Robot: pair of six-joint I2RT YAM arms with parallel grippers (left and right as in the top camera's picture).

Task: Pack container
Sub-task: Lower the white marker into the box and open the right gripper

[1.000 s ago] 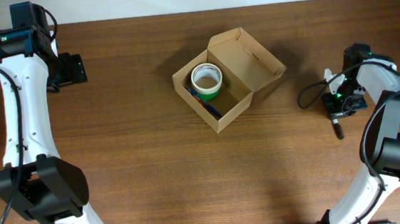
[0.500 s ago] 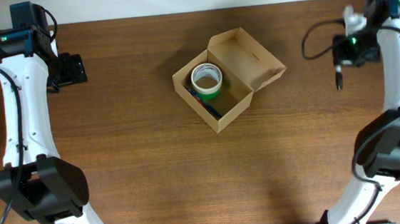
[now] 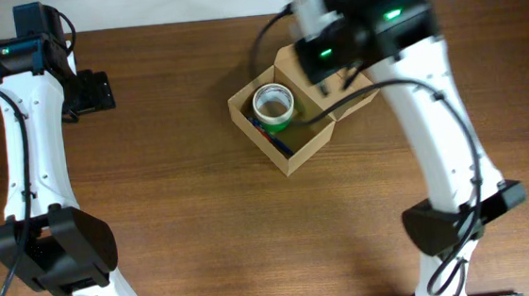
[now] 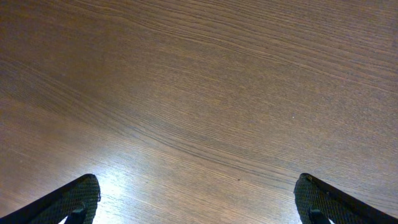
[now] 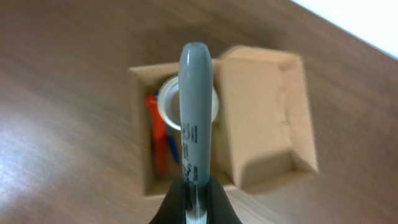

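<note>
The container (image 3: 304, 150) is a tan cardboard box at the table's middle, its flap lid open to the right. Inside are a green-edged tape roll (image 3: 273, 107) and a blue pen. My right gripper (image 3: 331, 50), blurred, hangs above the box's lid side. In the right wrist view it (image 5: 194, 193) is shut on a grey marker (image 5: 194, 106) that points over the box (image 5: 264, 118), where the tape roll (image 5: 166, 102), a red pen (image 5: 157, 146) and a blue pen (image 5: 174, 148) lie. My left gripper (image 3: 99, 89) is open and empty at the far left, over bare wood (image 4: 199, 202).
The brown wooden table (image 3: 158, 232) fills the view. A white strip (image 3: 187, 3) runs along its far edge. The left arm's white links (image 3: 33, 157) run down the left side.
My right arm has swung from the table's right side up and leftward to above the box, carrying the marker. The left arm and the box have not moved.
</note>
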